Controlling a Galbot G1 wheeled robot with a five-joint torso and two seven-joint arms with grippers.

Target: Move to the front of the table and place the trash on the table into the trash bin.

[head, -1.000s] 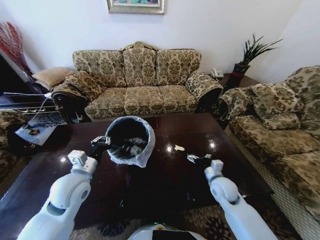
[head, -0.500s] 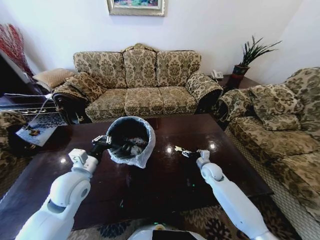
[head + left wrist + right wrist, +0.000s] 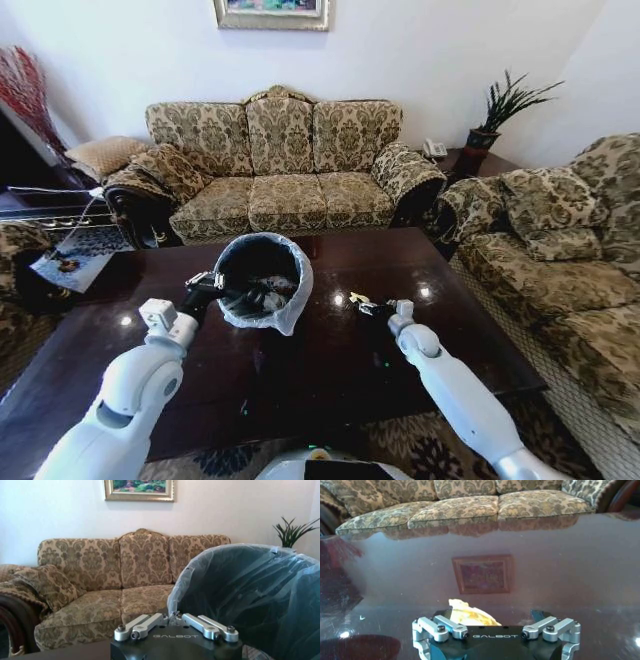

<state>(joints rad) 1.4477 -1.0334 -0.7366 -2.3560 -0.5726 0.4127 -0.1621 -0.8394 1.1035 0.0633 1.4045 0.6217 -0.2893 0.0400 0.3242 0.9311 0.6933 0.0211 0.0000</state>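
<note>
- Near the middle of the dark glossy table [image 3: 330, 380], toward its far edge, stands the trash bin [image 3: 262, 281], black and lined with a translucent white bag folded over its rim; it tips toward the robot, mouth open, with white and dark litter inside.
- At the bin's near rim on the robot's left, the left gripper [image 3: 205, 284] has its fingers closed on the bag-lined rim; in the left wrist view the two finger linkages [image 3: 175, 624] meet at the plastic edge of the bin [image 3: 250, 596].
- Just right of the bin, toward the table's far edge, lies a yellowish scrap [image 3: 358, 297], apart from the bin.
- Right at that scrap sits the right gripper [image 3: 372, 308], low over the tabletop. In the right wrist view the yellowish scrap [image 3: 467, 615] lies between the spread fingers, which stand wide apart; whether they touch it I cannot tell.
- Reflected in the tabletop [image 3: 560, 566] is a framed picture [image 3: 482, 573].
- Beyond the table's far edge stands a patterned sofa [image 3: 275, 160], and another [image 3: 570, 270] stands off its right edge.
</note>
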